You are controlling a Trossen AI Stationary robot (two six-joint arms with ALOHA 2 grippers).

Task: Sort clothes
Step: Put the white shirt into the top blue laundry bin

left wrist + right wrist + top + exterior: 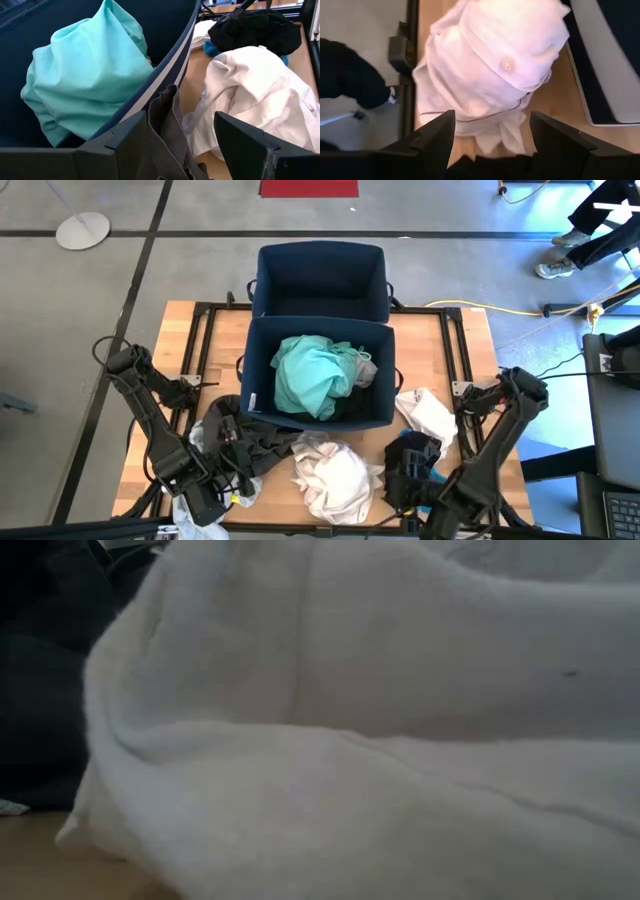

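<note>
Low view shows perhaps only white garment (pixel 380 740), hiding bins (pixel 320 375).

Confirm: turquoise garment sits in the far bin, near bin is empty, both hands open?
Wrong bin. The high view shows the turquoise garment in the near bin; the far bin is the empty one. Left hand and right hand are open.

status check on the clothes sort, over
Left gripper jaws open, straddling dark grey garment by near bin. Right gripper jaws open at edge of large white garment. Turquoise garment binned.
</note>
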